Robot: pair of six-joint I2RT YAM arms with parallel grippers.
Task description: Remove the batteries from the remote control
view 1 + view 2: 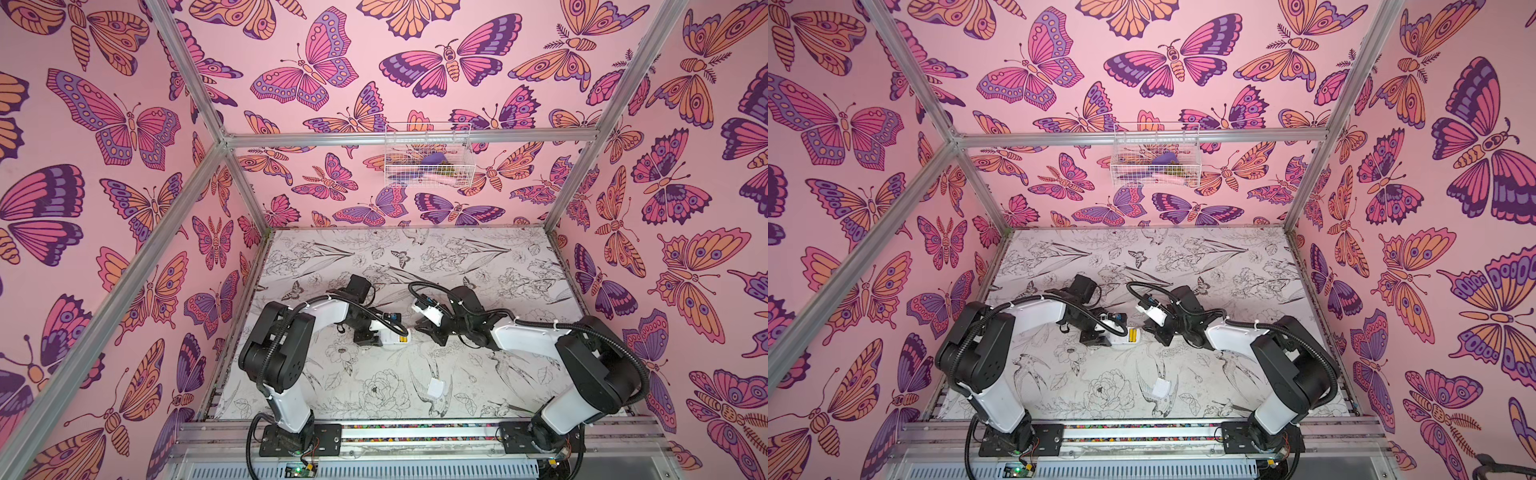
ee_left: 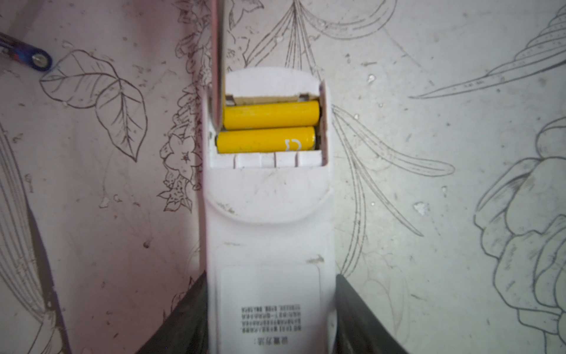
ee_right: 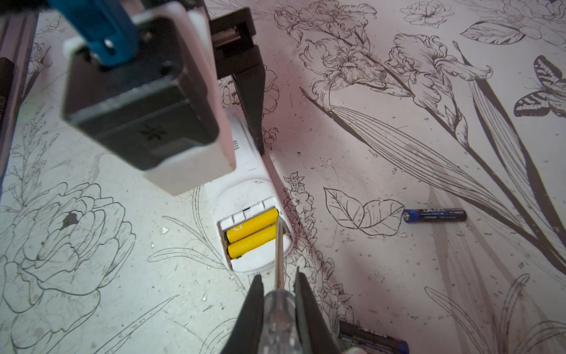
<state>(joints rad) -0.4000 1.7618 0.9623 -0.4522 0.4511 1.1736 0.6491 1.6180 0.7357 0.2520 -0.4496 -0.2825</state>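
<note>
Closest to the front edge of the flower-printed bench [image 1: 332, 257] lies a small flat white cover plate [image 1: 436, 387], all alone. Further in, the long white plastic remote control [image 2: 269, 233] lies face down with its battery box open. The two slim yellow batteries [image 2: 266, 139] sit side by side inside it. Near the remote, two slim dark blue batteries [image 3: 435, 215] lie loose on the bench.

The yellow ones look light, hard and smooth. They are round, so they would likely roll once free. They sit snug, so a hand probably cannot pinch them in there. One end looks like the best spot to tip a battery up. Then it could be taken round its middle.

The left hand [image 2: 271, 285] reaches in low and pinches the remote by its two long sides. The right hand [image 3: 279, 288] slants down, pressed tight on a screwdriver with a clear handle [image 3: 277, 315]. Its thin metal tip is at the end of the yellow batteries. Far back, a white wire basket [image 1: 428, 156] hangs on the wall.
</note>
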